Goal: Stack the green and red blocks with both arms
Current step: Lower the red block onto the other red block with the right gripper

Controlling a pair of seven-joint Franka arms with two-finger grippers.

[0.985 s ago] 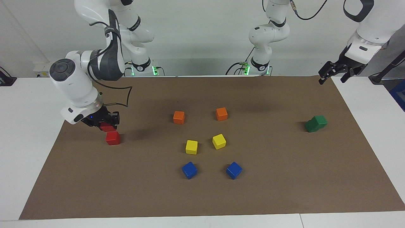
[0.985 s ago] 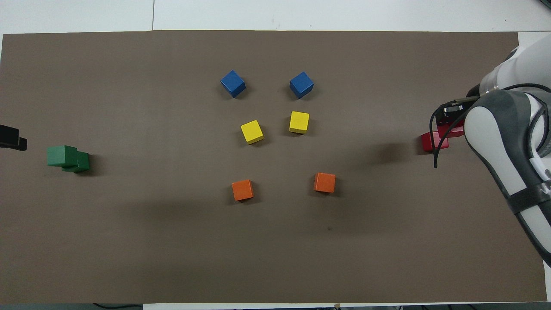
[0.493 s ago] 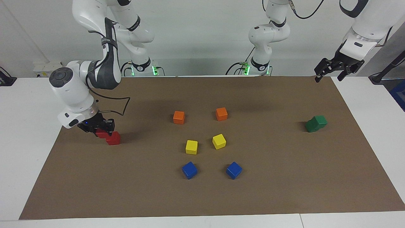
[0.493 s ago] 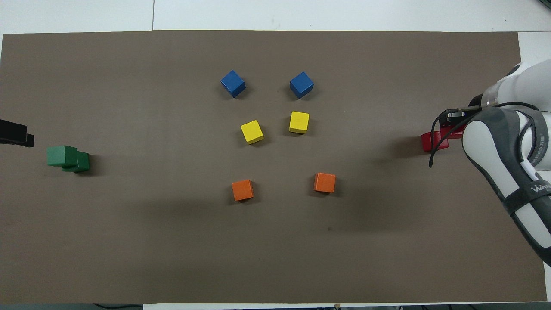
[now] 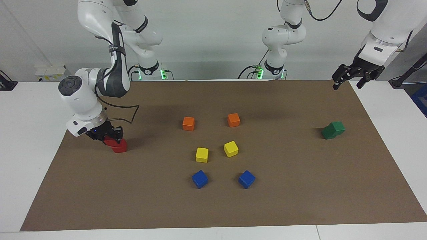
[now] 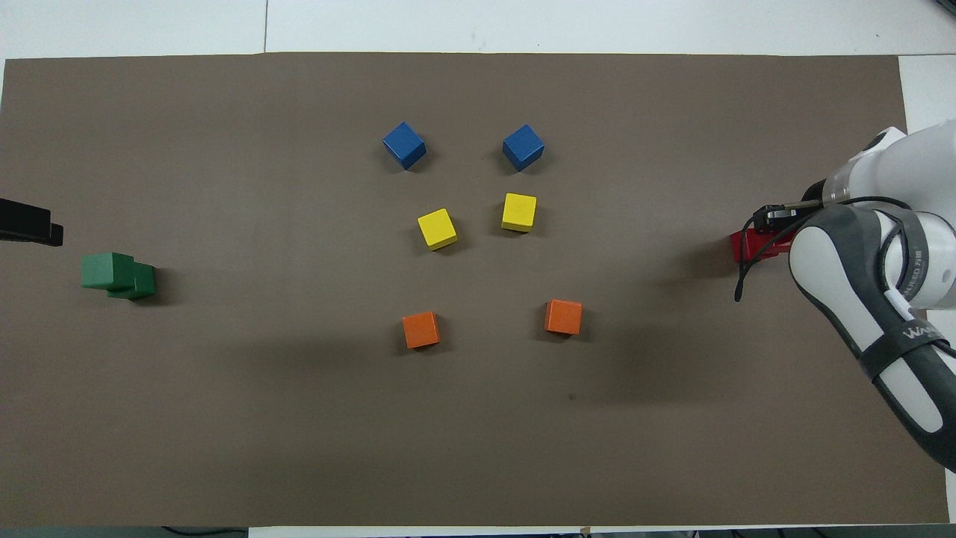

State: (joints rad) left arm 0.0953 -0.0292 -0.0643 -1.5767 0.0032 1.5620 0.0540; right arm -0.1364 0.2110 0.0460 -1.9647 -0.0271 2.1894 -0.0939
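A: Two red blocks were at the right arm's end of the brown mat [image 5: 213, 206]. The right gripper [image 5: 107, 136] was low over them with its fingers closed on the upper red block [image 5: 108, 141], which was still being lowered onto the lower red block [image 5: 120, 146].

B: And the green ones?

A: The two green blocks were at the left arm's end of the mat. The upper green block [image 5: 337, 127] sat on the lower green block [image 5: 328, 133], shifted so it overhung one side. In the overhead view the same pair showed as an offset stack [image 6: 118, 273].

B: Where was the left gripper?

A: The left gripper [image 5: 348, 77] hung in the air by the middle of the left arm's end of the mat, well apart from the green stack, fingers spread and holding nothing. That arm waited.

B: Anything else on the mat?

A: Six cubes in the middle, in pairs: orange cubes [image 5: 188, 123] nearest the robots, yellow cubes [image 5: 201, 154] next, blue cubes [image 5: 199, 179] farthest.
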